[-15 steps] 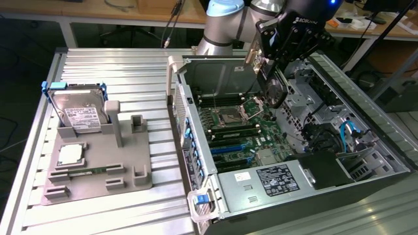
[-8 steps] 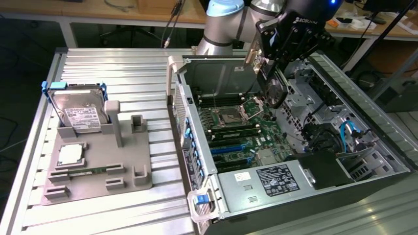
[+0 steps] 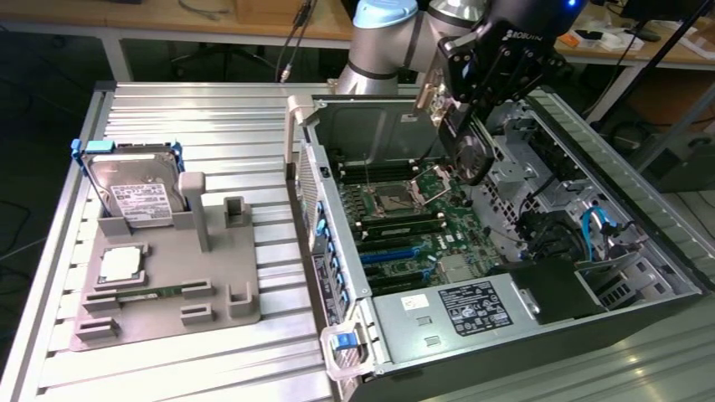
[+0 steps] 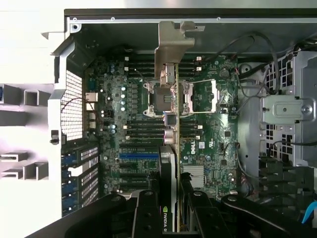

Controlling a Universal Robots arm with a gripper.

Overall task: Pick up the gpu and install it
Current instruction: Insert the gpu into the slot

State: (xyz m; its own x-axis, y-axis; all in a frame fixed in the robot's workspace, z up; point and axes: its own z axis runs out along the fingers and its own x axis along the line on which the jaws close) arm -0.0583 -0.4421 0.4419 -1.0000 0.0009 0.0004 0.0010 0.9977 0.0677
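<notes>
The gpu (image 3: 467, 146) is a dark card with a silvery bracket. It hangs on edge over the far end of the open computer case (image 3: 335, 251), above the motherboard (image 3: 408, 222). My gripper (image 3: 491, 79) is shut on its upper part. In the wrist view the gpu (image 4: 170, 148) appears edge-on, running from its metal bracket (image 4: 171, 44) down between my two black fingers (image 4: 146, 210). My gripper (image 4: 171, 208) clamps it from both sides. The card is clear of the board, hovering over the CPU socket area (image 4: 178, 96).
On a grey fixture (image 3: 167, 285) at the exterior view's left stand a hard drive in a blue frame (image 3: 134, 188), a CPU (image 3: 120, 264) and a RAM stick (image 3: 146, 293). Case walls, the power supply (image 3: 458, 310) and drive cages (image 3: 592, 276) surround the motherboard. Blue expansion slots (image 4: 138, 156) lie below the card.
</notes>
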